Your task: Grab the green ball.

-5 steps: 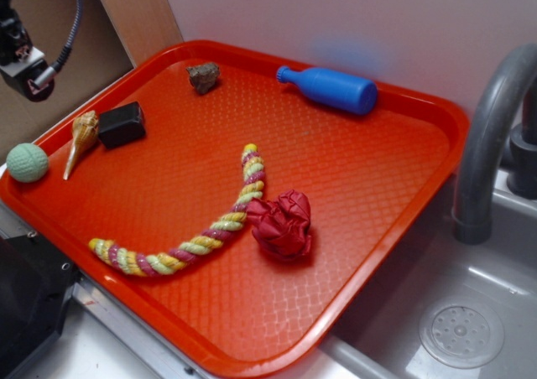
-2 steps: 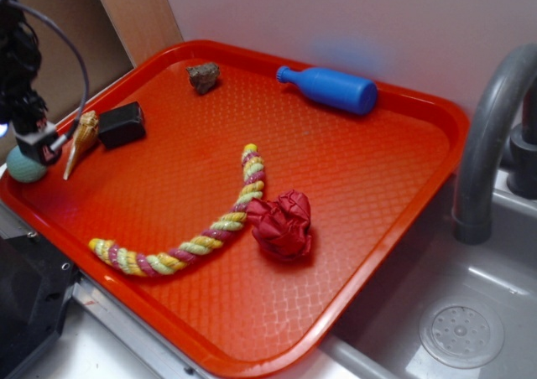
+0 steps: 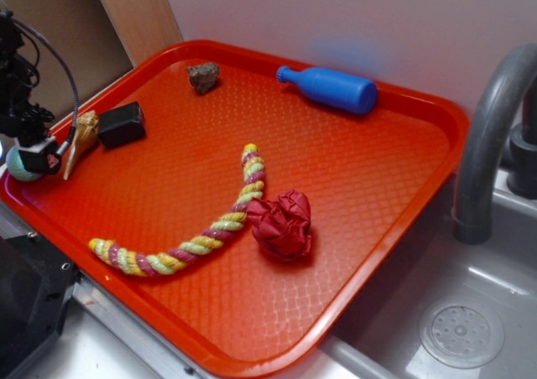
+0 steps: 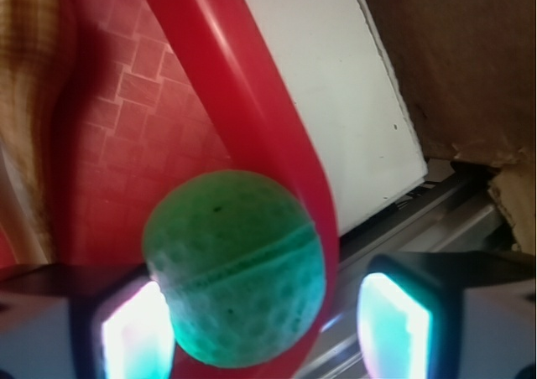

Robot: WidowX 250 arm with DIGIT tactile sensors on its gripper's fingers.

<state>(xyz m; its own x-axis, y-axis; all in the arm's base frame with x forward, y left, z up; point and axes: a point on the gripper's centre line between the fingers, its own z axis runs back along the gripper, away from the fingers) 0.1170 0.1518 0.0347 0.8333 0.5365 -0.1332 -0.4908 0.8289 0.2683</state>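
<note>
One green ball (image 4: 235,278) between fingers of wide claw (image 4: 268,324), untouched.

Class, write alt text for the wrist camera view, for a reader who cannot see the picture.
A small mint-green textured ball fills the lower centre, resting against the raised rim of a red plastic tray. The gripper is open, with its two glowing fingertips on either side of the ball. A white surface lies beyond the rim.
</note>
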